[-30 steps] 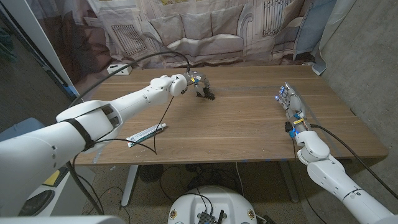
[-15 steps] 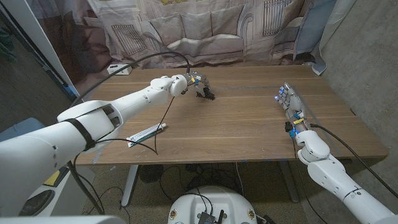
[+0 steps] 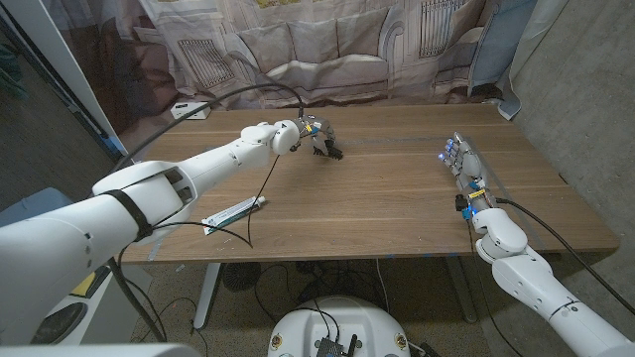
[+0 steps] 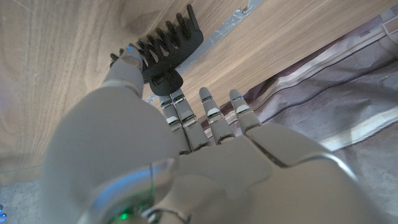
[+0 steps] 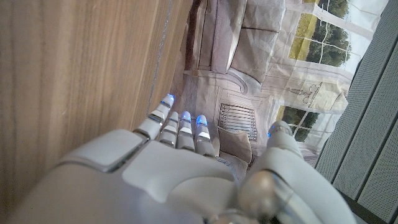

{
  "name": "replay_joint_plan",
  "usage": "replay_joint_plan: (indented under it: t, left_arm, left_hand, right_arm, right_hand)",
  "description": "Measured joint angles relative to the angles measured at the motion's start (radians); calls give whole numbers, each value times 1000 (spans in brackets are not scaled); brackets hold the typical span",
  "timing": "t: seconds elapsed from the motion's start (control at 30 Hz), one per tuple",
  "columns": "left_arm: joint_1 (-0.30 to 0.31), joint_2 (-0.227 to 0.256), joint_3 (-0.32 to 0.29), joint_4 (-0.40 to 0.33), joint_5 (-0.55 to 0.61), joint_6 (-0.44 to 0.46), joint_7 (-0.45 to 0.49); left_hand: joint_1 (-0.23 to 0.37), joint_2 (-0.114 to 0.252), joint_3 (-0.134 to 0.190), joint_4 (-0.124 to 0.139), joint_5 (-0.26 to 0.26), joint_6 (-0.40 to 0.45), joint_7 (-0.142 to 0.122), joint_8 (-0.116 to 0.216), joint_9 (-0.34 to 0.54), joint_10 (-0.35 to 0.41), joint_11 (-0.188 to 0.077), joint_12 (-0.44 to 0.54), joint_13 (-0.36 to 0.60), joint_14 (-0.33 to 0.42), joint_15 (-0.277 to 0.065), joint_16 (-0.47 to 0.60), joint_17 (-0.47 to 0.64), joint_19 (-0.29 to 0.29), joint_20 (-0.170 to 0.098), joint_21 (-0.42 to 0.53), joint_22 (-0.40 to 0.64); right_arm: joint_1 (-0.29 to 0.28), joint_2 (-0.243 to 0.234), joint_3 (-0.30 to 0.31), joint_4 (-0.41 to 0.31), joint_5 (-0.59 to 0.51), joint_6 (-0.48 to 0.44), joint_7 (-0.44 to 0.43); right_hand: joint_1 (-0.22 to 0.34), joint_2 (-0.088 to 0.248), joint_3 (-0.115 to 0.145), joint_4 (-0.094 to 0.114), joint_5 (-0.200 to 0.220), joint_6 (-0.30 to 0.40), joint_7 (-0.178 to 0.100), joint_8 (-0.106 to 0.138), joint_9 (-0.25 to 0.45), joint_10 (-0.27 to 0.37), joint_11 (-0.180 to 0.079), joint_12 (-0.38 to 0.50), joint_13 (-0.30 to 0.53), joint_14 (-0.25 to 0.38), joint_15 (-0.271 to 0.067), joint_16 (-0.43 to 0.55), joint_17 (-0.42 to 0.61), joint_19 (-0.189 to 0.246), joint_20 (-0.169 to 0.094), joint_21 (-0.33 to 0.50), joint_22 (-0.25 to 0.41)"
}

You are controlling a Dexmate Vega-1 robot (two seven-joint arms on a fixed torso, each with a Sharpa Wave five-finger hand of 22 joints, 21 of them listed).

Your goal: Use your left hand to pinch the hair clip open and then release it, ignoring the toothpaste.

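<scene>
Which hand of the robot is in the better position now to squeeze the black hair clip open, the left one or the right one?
Left. The left hand already pinches the black toothed plastic hair clip by its handle end at the wooden table's far side. The right hand holds nothing, far across the table from the clip.

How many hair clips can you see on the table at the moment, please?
1. The black hair clip is at the far left-centre of the table, pinched in the left hand. No others are visible.

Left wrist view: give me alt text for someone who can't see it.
The left hand pinches a black toothed hair clip against the wooden table, thumb and a finger on its handle end. A patterned curtain hangs behind the table.
</scene>
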Motion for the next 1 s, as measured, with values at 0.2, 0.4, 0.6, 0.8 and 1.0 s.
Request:
replay_joint_plan:
  t: [0.2, 0.4, 0.6, 0.8, 1.0]
  left_arm:
    - [4, -2, 0, 4, -6, 0, 11]
    - [9, -2, -5, 3, -10, 3, 29]
    - [12, -2, -12, -2, -14, 8, 43]
    - [15, 1, -17, -13, -15, 15, 51]
    - [21, 13, -23, -44, -15, 30, 49]
  left_hand:
    - [20, 20, 10, -10, -10, 53, -5, 8, 0, 46, -4, 11, 0, 17, 0, 0, 0, 13, -6, 0, 0]
    - [38, 27, 10, -13, -21, 98, -5, 15, 0, 85, -10, 18, 4, 28, 0, 0, 0, 27, -7, 0, 0]
    - [43, 32, 8, -14, -22, 119, -5, 15, 0, 107, -6, 21, 8, 39, 0, 0, 0, 39, -8, 0, 0]
    - [47, 36, 8, -14, -27, 121, -7, 15, 0, 107, -6, 22, 10, 48, 2, 0, 0, 39, -8, 0, 0]
    - [54, 31, 8, -14, -31, 132, -7, 14, 0, 113, -1, 22, 10, 51, -2, 0, 0, 39, -8, 0, 0]
  right_arm:
    - [0, 0, 0, 0, 2, -2, 1]
    - [-1, 0, 0, 0, 4, -3, 2]
    - [-3, 0, 1, 0, 5, -3, 2]
    - [-6, 0, 3, 0, 7, -3, 1]
    - [-7, 2, 4, 1, 7, 1, 0]
  right_hand:
    - [0, 0, 0, 0, 0, 0, 0, 0, 0, 0, 0, 0, 0, 0, 0, 0, 0, 0, 0, 0, 0]
    - [0, 0, 0, 0, 0, 0, 0, 0, 0, 0, 0, 0, 0, 0, 0, 0, 0, 0, 0, 0, 0]
    - [0, 0, 0, 0, 0, 0, 0, 0, 0, 0, 0, 0, 0, 0, 0, 0, 0, -4, 4, 0, 0]
    - [0, 0, 0, 0, 0, 0, 0, 0, 0, 0, 0, 0, 0, 0, 0, 0, 0, -5, 5, 0, 0]
    - [0, 0, 0, 0, 0, 0, 0, 0, 0, 0, 0, 0, 0, 0, 0, 0, 0, -5, 5, 0, 0]
